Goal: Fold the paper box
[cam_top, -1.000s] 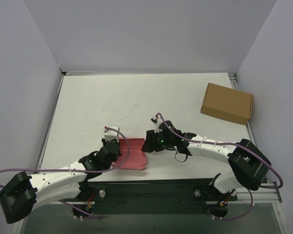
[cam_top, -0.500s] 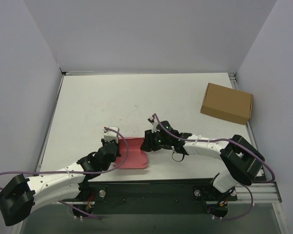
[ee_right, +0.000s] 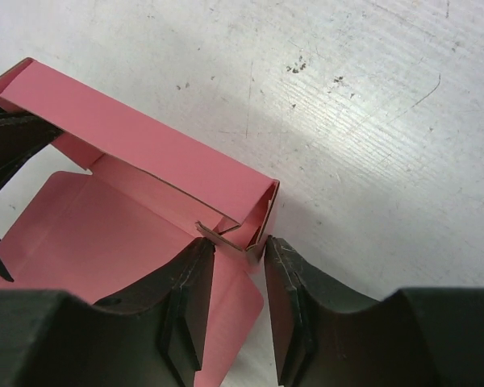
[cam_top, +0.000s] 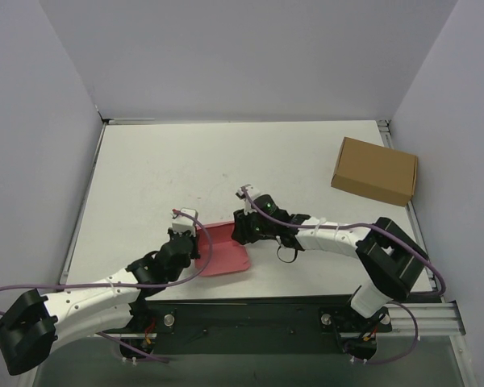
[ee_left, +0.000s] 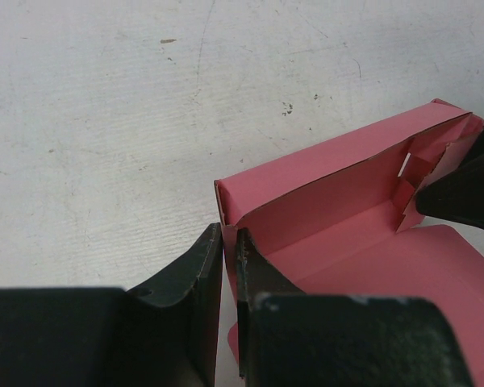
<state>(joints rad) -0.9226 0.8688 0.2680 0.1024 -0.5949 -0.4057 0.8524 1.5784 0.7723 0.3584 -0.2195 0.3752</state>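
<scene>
Paper box (cam_top: 224, 250): thin pink-red card, matte, sharply creased; half-formed, long wall upright, rounded flap flat.
Interior: only its own folded end tabs.
Location: near edge of the scuffed white table (cam_top: 226, 161), between both grippers.
Left gripper (ee_left: 228, 242): fingers nearly together, pinching the end wall.
Right gripper (ee_right: 238, 250): fingers part-closed, tips against the opposite end's flaps.
Brown cardboard box (cam_top: 375, 170): closed, well apart at the far right.
</scene>
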